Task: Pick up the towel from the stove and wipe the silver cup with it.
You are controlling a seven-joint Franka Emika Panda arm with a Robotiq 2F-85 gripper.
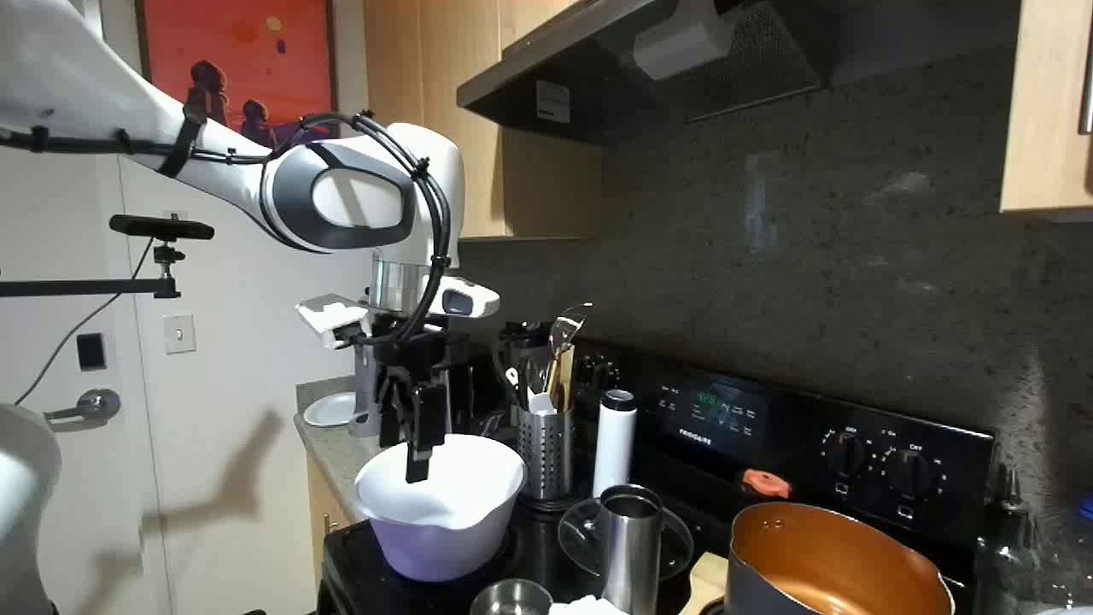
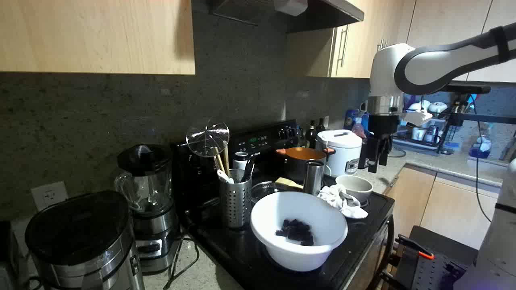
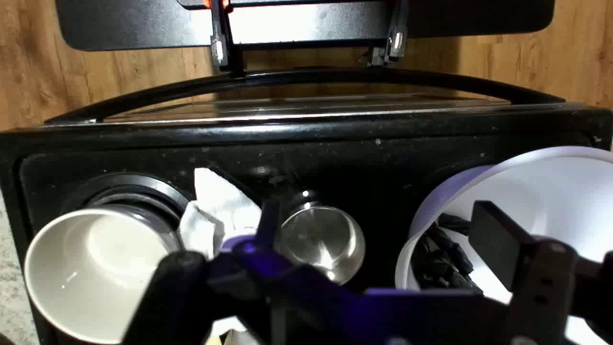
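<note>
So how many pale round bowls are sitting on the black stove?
2: the large white round bowl holding black pieces, and the smaller cream round bowl beside the crumpled white cloth towel. Others could be hidden.

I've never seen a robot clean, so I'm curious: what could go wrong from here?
Coming down, the open gripper might bump the white bowl, which one finger overlaps in the wrist view.
Lifting the towel could topple the tall steel tumbler close beside it.
The silver cup might slide when wiped, since nothing visibly holds it.
</note>
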